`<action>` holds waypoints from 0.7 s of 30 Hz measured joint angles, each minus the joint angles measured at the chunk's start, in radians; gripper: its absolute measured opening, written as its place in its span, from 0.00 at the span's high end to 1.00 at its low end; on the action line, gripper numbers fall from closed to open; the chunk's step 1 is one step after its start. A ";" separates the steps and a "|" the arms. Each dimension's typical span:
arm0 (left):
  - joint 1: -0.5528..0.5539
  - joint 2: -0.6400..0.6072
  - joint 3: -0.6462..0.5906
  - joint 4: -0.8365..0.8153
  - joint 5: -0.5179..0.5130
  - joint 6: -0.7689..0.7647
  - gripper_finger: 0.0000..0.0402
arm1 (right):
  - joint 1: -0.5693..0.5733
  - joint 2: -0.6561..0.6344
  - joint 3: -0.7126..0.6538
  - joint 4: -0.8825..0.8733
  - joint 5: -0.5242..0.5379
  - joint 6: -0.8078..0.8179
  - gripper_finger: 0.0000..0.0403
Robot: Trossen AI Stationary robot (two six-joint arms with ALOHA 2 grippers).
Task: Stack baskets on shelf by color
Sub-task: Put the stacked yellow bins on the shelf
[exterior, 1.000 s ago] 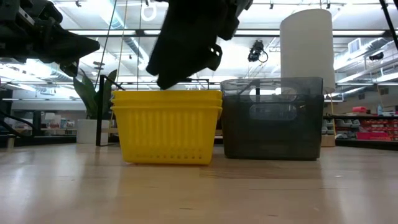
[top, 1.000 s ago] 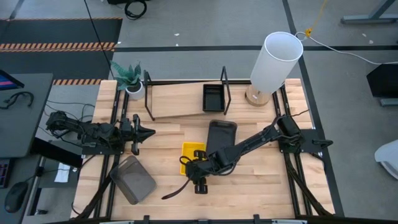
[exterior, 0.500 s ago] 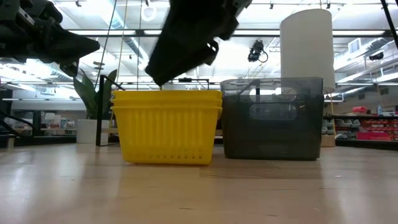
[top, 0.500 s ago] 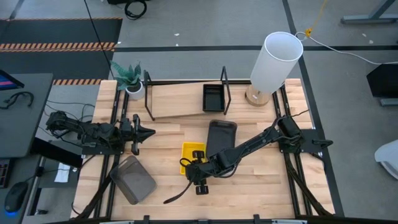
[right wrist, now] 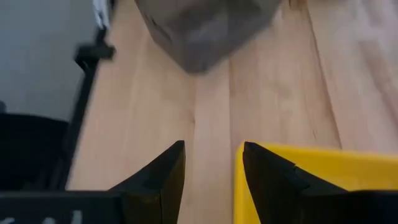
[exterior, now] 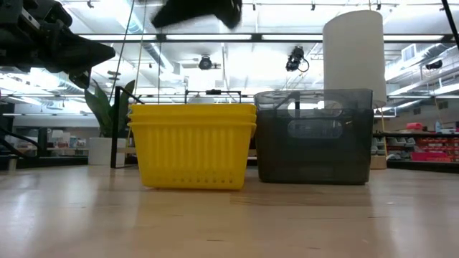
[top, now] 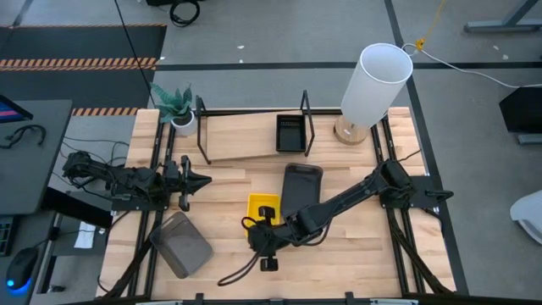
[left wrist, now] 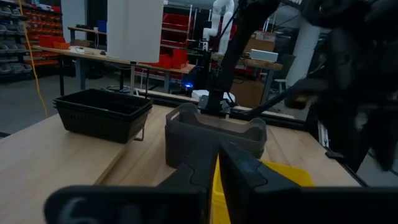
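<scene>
We see the yellow baskets (top: 262,206) nested on the counter (top: 356,246), just beside a grey basket (top: 301,185). Our right gripper (right wrist: 209,163) hangs over their rim, jaws apart, holding nothing. Our left gripper (top: 203,179) waits well apart, jaws closed, empty.

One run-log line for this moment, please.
right tool: open, raised above yellow baskets | left tool: shut, parked at table's left | black basket: on shelf

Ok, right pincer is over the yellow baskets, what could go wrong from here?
The open right pincer hovers well above the nested bright yellow plastic baskets, and closing on them may lift several at once. The translucent dark grey plastic basket sits right beside them and could get nudged.
</scene>
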 joint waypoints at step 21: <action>0.000 0.007 0.000 -0.005 0.000 0.001 0.93 | -0.026 0.236 0.453 -0.412 -0.003 0.103 0.59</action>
